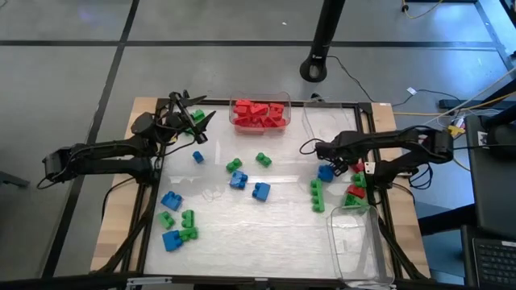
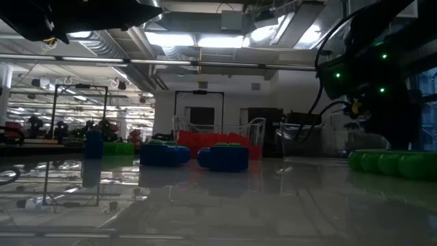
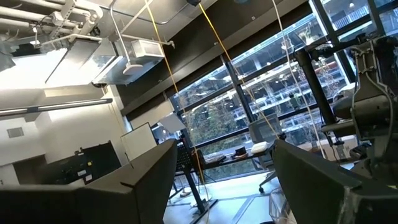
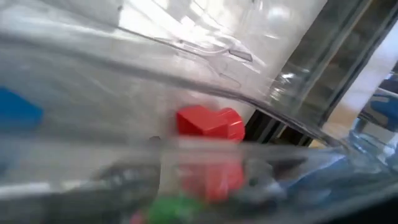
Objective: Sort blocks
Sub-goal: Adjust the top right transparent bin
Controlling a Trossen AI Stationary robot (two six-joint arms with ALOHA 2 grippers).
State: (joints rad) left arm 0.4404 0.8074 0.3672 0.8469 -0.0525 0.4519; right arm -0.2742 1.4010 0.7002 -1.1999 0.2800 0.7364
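blocks: red, green and blue studded bricks; most loose ones lie on the table [image 1: 242, 225] between the two grippers, a red heap already sits in the far bin [image 1: 260, 114]
red block [image 4: 209, 122]: just ahead of the right gripper, seen past a clear bin wall; likely the next pick
handling: judged light, rigid, hard plastic with smooth sides that could slip; best pinched across two flat opposite faces, not over the studs
blue block [image 1: 326, 171]: just beside the right gripper, toward the table's middle
green row [image 1: 317, 196]: near the right gripper, on its inner side
right gripper [image 1: 343, 163]: low at the table's right edge among red, green and blue blocks; whether its jaws stand apart or hold anything cannot be told
near bin [image 1: 359, 246]: clear, close to the right gripper
left gripper [image 1: 196, 119]: raised at the far left corner, tilted up toward the room, fingers [image 3: 134, 186] set apart, nothing between them
risk: a block may skid on the glossy table if nudged
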